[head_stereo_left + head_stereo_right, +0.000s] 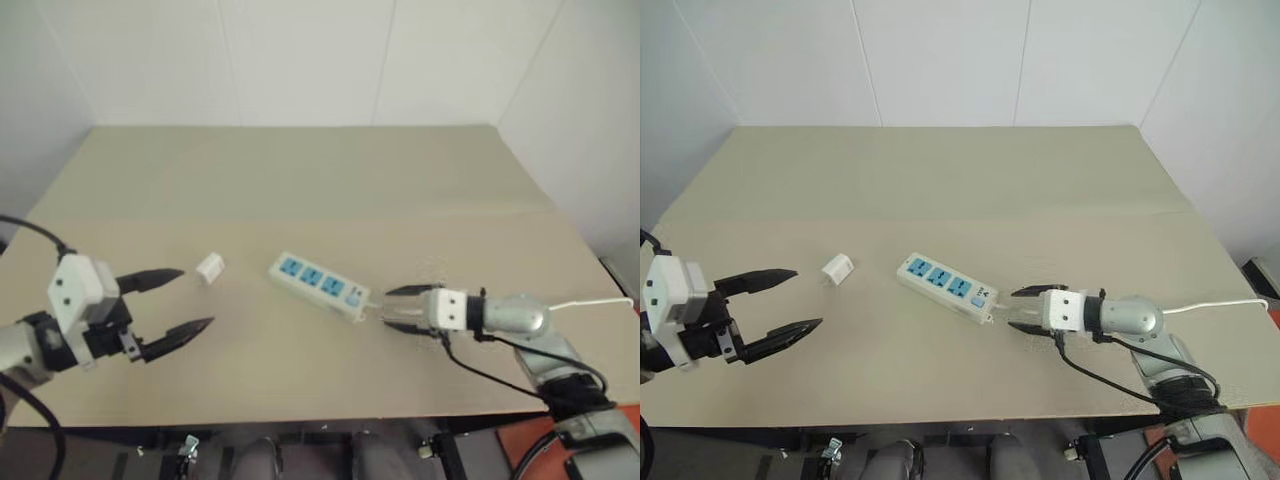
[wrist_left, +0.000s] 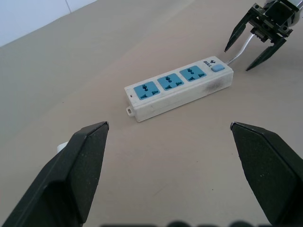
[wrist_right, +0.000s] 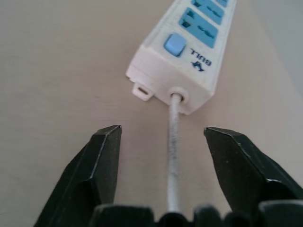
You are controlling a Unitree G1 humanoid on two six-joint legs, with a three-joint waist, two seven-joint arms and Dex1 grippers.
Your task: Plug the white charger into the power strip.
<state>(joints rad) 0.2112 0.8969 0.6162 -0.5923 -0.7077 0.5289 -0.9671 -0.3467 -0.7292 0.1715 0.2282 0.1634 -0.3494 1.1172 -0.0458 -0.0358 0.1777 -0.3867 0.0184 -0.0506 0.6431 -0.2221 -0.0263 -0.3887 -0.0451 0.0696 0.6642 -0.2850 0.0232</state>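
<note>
The right claw (image 1: 400, 307) sits at the lower right of the head view, fingers spread apart and gripping nothing. It points at the switch end of the power strip (image 1: 318, 285). In the right wrist view the cord (image 3: 173, 146) runs out of that end and passes between the two fingers (image 3: 90, 175) without visible contact on either side.

The left claw (image 1: 186, 300) sits at the lower left of the head view, fingers fully spread and empty, raised above the surface (image 1: 300, 180).

The white charger (image 1: 210, 268) lies on the surface left of centre, just beyond the left claw's upper fingertip and apart from it. It is near the free end of the power strip, with a gap between them.

The power strip lies flat at mid-frame on a diagonal, socket faces up, its three blue sockets unoccupied. The blue switch (image 3: 173, 44) is at the end nearest the right claw.
</note>
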